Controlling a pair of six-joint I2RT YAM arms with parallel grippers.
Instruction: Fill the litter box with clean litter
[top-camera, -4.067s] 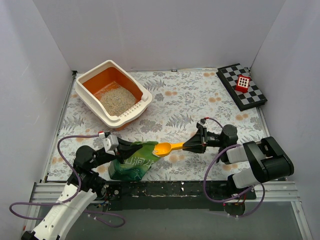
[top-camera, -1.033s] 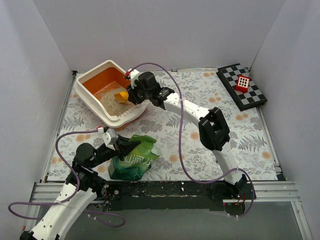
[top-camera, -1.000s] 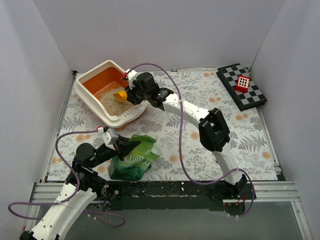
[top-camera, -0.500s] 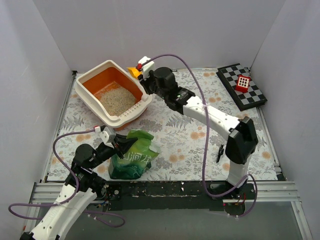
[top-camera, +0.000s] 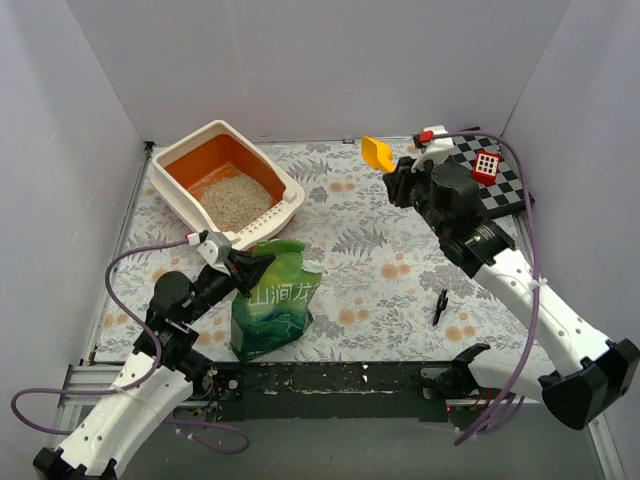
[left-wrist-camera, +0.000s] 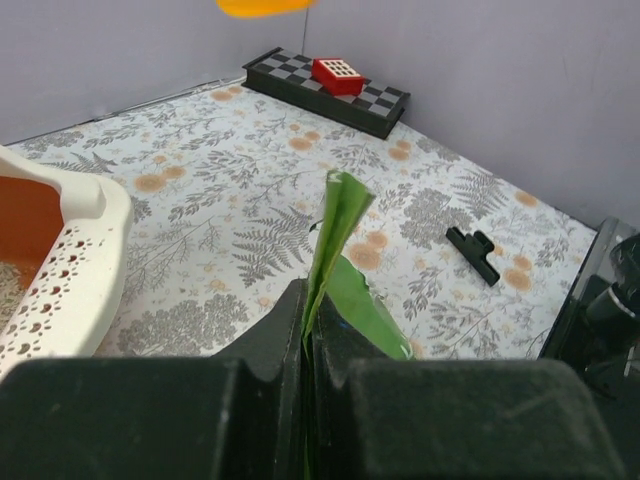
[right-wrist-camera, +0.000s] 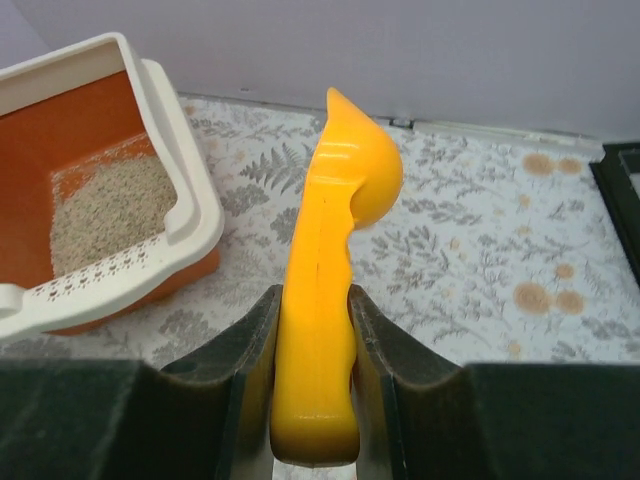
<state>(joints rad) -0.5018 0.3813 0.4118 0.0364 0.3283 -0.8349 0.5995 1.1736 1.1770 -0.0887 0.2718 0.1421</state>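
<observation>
A table (top-camera: 400, 250) covered with a fern-patterned cloth is seen, walled in white on three sides. At its far left corner the litter box (top-camera: 258, 224) is set askew, cream rim around an orange basin. The litter (top-camera: 235, 197) is heaped in the basin's nearer half, and bare orange is left at the far end. In the right wrist view the box (right-wrist-camera: 185, 190) and its litter (right-wrist-camera: 105, 205) are seen at the left. In the left wrist view only the pierced rim of the box (left-wrist-camera: 70, 290) and a little of its basin and litter are shown.

A green bag (top-camera: 275, 310) is stood upright just in front of the box's near corner. Its top edge is pinched flat by the left gripper (top-camera: 245, 270). From the left wrist, the gripper (left-wrist-camera: 308, 330) is seen closed on the bag's (left-wrist-camera: 335, 230) folded lip, with no gap between the jaws.

A checkerboard (top-camera: 510, 190) is laid at the far right corner, partly hidden by the right arm.

A yellow scoop (top-camera: 377, 153) is held aloft over the far middle of the table, between box and board and well apart from the box. Its handle is clamped by the right gripper (top-camera: 400, 180). From the right wrist the scoop (right-wrist-camera: 330, 280) is seen edge-on between the gripper's (right-wrist-camera: 315, 310) narrowed jaws. No litter is seen in its bowl.

A red block (top-camera: 487, 167) is rested on the board. A small black piece (top-camera: 440, 306) is left on the cloth at the near right.
</observation>
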